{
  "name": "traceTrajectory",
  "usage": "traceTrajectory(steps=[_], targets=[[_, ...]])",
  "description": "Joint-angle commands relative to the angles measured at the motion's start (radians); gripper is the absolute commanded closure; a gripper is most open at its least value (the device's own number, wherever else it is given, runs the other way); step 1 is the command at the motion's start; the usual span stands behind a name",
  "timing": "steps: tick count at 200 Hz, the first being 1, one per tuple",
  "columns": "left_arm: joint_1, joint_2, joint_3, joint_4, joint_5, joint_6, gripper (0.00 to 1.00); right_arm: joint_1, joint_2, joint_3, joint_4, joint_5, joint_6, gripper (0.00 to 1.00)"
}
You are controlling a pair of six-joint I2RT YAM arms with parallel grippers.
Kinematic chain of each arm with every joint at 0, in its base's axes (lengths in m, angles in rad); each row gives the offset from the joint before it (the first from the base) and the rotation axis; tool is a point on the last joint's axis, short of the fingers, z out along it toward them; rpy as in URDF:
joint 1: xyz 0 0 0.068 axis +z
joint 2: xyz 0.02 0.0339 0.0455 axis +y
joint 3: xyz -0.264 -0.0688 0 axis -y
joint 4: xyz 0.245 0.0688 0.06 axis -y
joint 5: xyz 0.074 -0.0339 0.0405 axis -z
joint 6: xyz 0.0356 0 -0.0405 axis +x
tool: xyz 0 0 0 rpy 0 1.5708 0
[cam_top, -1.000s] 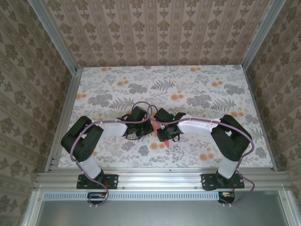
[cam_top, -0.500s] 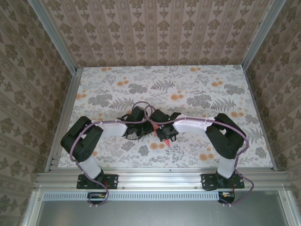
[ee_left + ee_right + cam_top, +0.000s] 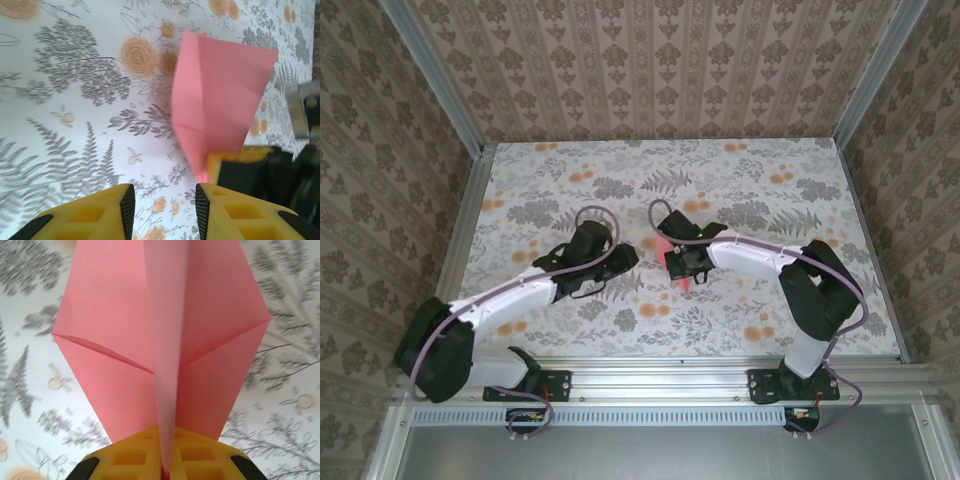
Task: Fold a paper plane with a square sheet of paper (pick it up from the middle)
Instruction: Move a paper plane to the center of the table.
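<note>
Top view: two grippers being shown mid-table, left gripper (image 3: 623, 257) and right gripper (image 3: 682, 262), apart; one sheet of paper (image 3: 686, 284) at the right one.
Left wrist: jaws being held parted, empty.
Right wrist: sheet's centre fold being pinched tight.

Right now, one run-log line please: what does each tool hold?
left tool: open, empty | right tool: shut on folded pink paper, pinched at centre crease

Salmon-pink paper (image 3: 115, 315), yellow right end effector (image 3: 162, 458), grey-and-orange floral table (image 3: 740, 170).
</note>
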Motion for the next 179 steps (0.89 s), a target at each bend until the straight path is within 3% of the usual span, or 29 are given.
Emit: traceTrajectory(steps=[1,65,153,179], targets=[[-0.001,-0.074,-0.052,-0.120,-0.079,0.008,0.59,-0.033,0.043,0.009,0.029,-0.083,0.019,0.88],[-0.001,-0.223,-0.117,-0.188,-0.128,-0.016,0.54,-0.048,0.155,0.020,0.018,-0.059,0.063,0.83],[-0.001,-0.251,-0.117,-0.210,-0.141,-0.010,0.53,-0.046,0.050,0.053,-0.056,-0.033,0.042,0.86],[-0.001,-0.263,-0.121,-0.211,-0.151,-0.008,0.52,-0.046,0.082,0.034,-0.036,-0.034,0.044,0.87]])
